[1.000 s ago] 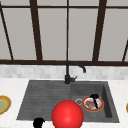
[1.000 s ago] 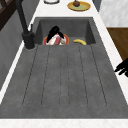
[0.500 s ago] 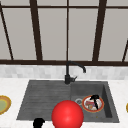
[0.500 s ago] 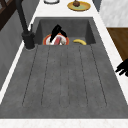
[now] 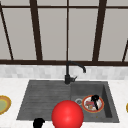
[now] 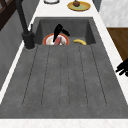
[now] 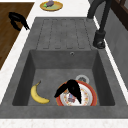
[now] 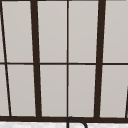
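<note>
- The right hand (image 7: 71, 88) hovers over the red-rimmed plate (image 7: 87, 96) in the sink basin (image 7: 100, 75), fingers spread downward, gripping nothing.
- A banana (image 7: 37, 95) lies at the plate's 6 o'clock.
- The left hand (image 7: 17, 20) hangs, fingers loosely curled and empty, off the table's (image 7: 15, 57) front edge.

You get flat, even, bright light with no clear source: the white counter (image 6: 106, 37) and the pale window panes (image 8: 52, 32) read evenly, with no glare or hot spots on them. Shadows are almost missing; the sink basin (image 7: 45, 72) only darkens a little along its walls, and the black right hand (image 7: 71, 90) over the plate (image 7: 87, 96) shows as a flat dark shape without shading. Edges are soft and blocky everywhere, with straight lines staying straight toward the borders.
</note>
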`<state>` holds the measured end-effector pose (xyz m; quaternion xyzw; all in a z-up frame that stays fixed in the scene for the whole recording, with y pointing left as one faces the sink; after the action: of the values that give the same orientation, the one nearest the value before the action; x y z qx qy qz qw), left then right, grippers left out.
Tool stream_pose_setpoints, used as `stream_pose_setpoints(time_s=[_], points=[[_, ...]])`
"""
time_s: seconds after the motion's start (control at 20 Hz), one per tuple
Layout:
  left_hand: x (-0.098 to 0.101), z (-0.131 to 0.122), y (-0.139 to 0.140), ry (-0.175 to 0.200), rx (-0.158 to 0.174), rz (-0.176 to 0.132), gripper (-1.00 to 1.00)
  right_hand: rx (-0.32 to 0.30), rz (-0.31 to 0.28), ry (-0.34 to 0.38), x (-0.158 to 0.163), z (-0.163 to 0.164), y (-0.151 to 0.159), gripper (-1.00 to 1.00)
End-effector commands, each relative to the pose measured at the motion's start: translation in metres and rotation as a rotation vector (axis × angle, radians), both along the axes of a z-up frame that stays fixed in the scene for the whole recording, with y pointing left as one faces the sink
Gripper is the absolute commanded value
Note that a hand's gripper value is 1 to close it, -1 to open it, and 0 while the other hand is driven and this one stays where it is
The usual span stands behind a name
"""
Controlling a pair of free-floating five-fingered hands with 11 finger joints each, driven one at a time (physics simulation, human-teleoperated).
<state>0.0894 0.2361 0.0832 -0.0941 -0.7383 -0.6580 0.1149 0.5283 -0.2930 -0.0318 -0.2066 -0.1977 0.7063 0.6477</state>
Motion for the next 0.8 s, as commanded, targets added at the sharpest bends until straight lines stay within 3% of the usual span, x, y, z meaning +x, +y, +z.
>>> stream_pose_setpoints(time_s=[0.0,0.25,0.3,0.45,0.55,0.6,0.75], points=[[0.0,0.0,0.0,0.0,0.0,0.0,0.0,-0.005,-0.078,0.045,0.008,0.0,0.011,-1.0],[0.0,0.0,0.0,-0.001,0.0,0.0,0.0,-0.048,-0.146,0.021,0.014,-0.015,0.016,-1.0],[0.0,0.0,0.0,-0.001,0.0,0.0,0.0,-0.044,-0.157,0.021,0.012,-0.016,0.016,1.0],[0.0,0.0,0.0,-0.002,0.0,0.0,0.0,-0.066,-0.127,-0.103,0.013,-0.014,0.016,1.0],[-0.001,0.0,0.0,-0.002,0.0,0.0,0.0,-0.044,-0.059,-0.183,0.011,-0.012,0.006,1.0],[-0.001,0.0,0.0,-0.002,0.0,0.0,0.0,-0.015,-0.035,-0.2,0.017,-0.008,0.002,1.0],[-0.001,0.0,0.0,-0.003,0.0,0.0,0.0,-0.045,-0.033,-0.217,0.02,-0.012,0.011,1.0]])
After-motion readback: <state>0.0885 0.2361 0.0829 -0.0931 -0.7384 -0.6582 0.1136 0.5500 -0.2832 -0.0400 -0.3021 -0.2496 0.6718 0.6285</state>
